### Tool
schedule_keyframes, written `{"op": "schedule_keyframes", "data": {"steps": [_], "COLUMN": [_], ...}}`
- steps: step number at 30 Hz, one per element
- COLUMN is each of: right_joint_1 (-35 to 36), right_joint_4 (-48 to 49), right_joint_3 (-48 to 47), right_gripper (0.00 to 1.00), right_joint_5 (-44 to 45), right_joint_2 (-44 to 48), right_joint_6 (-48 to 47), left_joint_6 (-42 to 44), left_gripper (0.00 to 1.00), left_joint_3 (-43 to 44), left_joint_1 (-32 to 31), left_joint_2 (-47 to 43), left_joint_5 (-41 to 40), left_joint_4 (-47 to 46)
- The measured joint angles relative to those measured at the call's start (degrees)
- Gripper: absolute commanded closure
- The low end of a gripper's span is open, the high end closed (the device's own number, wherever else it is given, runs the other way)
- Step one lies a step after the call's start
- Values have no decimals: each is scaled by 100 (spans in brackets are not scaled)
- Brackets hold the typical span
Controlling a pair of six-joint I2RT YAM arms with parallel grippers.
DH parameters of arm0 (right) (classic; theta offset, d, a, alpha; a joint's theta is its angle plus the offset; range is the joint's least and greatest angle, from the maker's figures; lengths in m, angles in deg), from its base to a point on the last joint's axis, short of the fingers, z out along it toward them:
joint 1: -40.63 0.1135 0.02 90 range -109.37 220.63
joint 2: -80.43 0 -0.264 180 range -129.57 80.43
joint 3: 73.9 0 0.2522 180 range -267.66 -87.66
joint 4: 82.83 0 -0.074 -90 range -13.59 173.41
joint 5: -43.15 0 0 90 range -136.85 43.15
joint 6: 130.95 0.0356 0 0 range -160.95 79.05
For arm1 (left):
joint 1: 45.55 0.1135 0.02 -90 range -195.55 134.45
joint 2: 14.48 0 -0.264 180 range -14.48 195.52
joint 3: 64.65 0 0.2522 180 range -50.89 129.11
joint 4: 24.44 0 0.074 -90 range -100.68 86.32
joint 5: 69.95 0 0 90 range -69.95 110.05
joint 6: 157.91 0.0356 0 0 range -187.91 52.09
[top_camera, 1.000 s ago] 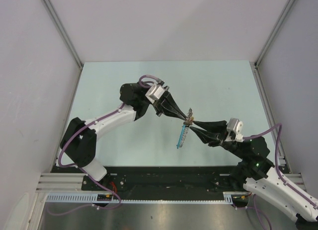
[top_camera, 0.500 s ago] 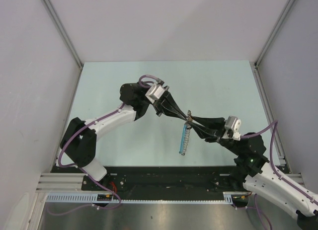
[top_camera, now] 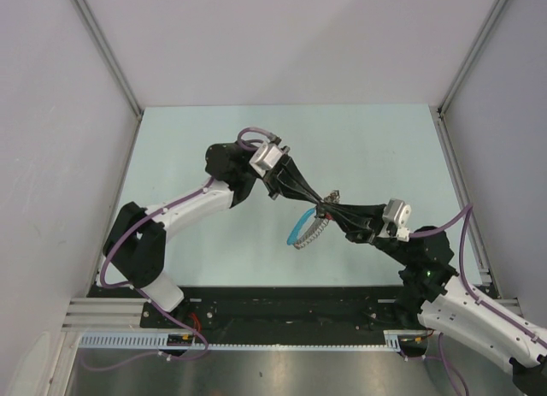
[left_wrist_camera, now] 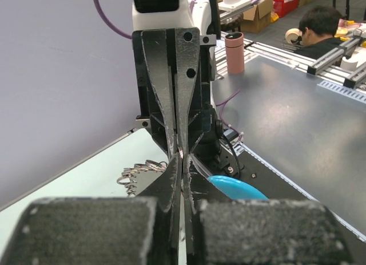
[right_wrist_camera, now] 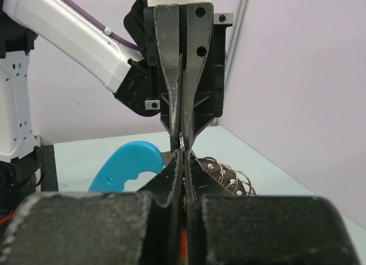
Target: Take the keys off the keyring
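My left gripper [top_camera: 319,203] and right gripper [top_camera: 324,210] meet tip to tip above the table, both shut on one small metal bunch. Some metal rings [top_camera: 332,193] stick out just above the tips. In the right wrist view the thin keyring [right_wrist_camera: 182,140] shows pinched between the left gripper's fingertips [right_wrist_camera: 174,136], just above my right gripper [right_wrist_camera: 183,157]. The blue strap [top_camera: 296,228] and a row of silvery wire rings [top_camera: 313,232] hang below, swung left. They also show in the left wrist view, strap [left_wrist_camera: 237,188] and rings [left_wrist_camera: 136,173], beside my left gripper [left_wrist_camera: 182,162].
The pale green table [top_camera: 205,148] is walled by grey panels with metal posts [top_camera: 102,50]. A black base rail [top_camera: 282,306] runs along the near edge. Both arms crowd the middle of the table.
The right gripper has pushed left and up towards the left gripper. The blue strap and the rings, which hung straight down, have swung up and to the left.
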Motion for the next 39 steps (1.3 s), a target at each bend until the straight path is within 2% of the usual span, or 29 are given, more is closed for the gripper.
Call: {"op": "schedule_keyframes", "data": {"steps": [2,3,5,6,13,16,17,20,22,24,26,28,30,34,36,39], "right_joint_1": [0,0,4,2,-39,-94,-101,-105,-105,-105,-105,-116,-116,-116,-116,-116], "right_joint_4": [-11,-39,-146,-330,-1867,-2396,-2577,-2892,-3128,-3346,-3576,-3762,-4019,-4634,-4944,-5313], "right_joint_3": [0,-2,-17,-70,-793,-1119,-1233,-1379,-1405,-1408,-1410,-1423,-1508,-1937,-2227,-2575], "right_gripper": [100,100,100,100,100,100,100,100,100,100,100,100,100,100,100,100], "right_joint_5": [35,55,105,188,549,610,634,713,800,874,953,999,1032,1099,1126,1198], "right_joint_2": [-2,0,2,4,-192,-304,-315,-264,-175,-109,-55,-28,-50,-260,-407,-590], "right_joint_6": [-37,-57,-146,-203,-393,-369,-341,-293,-275,-254,-214,-179,-175,-188,-219,-315], "left_joint_6": [0,2,17,0,131,153,153,326,846,1639,2658,3399,3901,4577,4806,4907], "left_gripper": [96,78,63,49,36,29,24,18,16,13,1,0,0,0,0,0], "left_joint_3": [-50,-83,-160,-227,-841,-903,-903,-903,-898,-737,-131,492,730,817,684,37], "left_joint_1": [7,11,26,39,221,339,385,525,581,586,520,457,420,411,409,415], "left_joint_2": [0,0,-2,-7,-55,-79,-105,-302,-623,-999,-1200,-1296,-1473,-1751,-1899,-2378], "left_joint_5": [-79,-116,-166,-186,-599,-721,-750,-859,-1062,-1427,-1996,-2612,-3265,-4273,-4704,-5119], "left_joint_4": [-9,-22,-48,-70,-81,-79,-72,33,546,1797,3390,4634,5521,6959,7326,7364]}}
